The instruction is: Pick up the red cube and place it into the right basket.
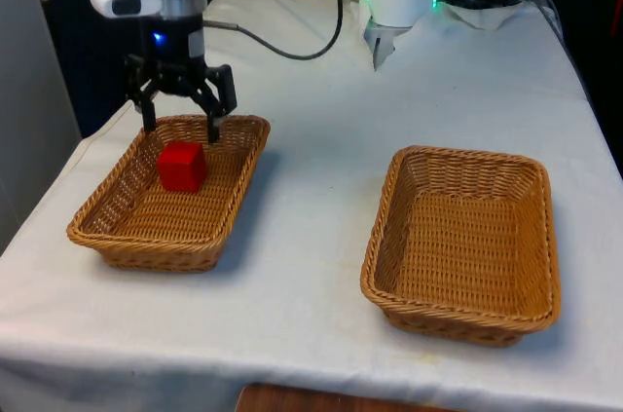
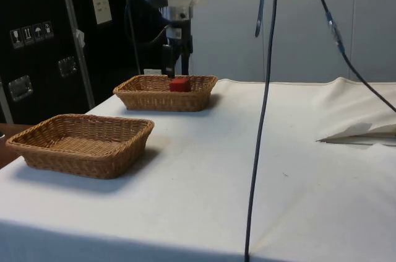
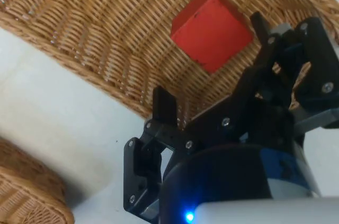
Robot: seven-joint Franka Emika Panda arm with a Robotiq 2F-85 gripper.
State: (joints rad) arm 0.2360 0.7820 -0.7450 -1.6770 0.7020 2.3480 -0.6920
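Observation:
The red cube [image 1: 182, 167] [image 2: 180, 84] [image 3: 212, 33] lies in the wicker basket [image 1: 146, 254] [image 2: 151, 99] [image 3: 79, 49] on the front view's left, in its far half. My gripper [image 1: 181, 130] [image 2: 176, 70] [image 3: 212, 62] hangs open just above the cube, over the far end of that basket. Its fingers stand wide apart with nothing between them. The second wicker basket [image 1: 465, 154] [image 2: 80, 161] [image 3: 26, 197], on the front view's right, holds nothing.
White cloth covers the table between the two baskets. A black cable [image 2: 263, 113] hangs down in the foreground of the side view. The cloth is rumpled at the far right corner [image 1: 496, 13].

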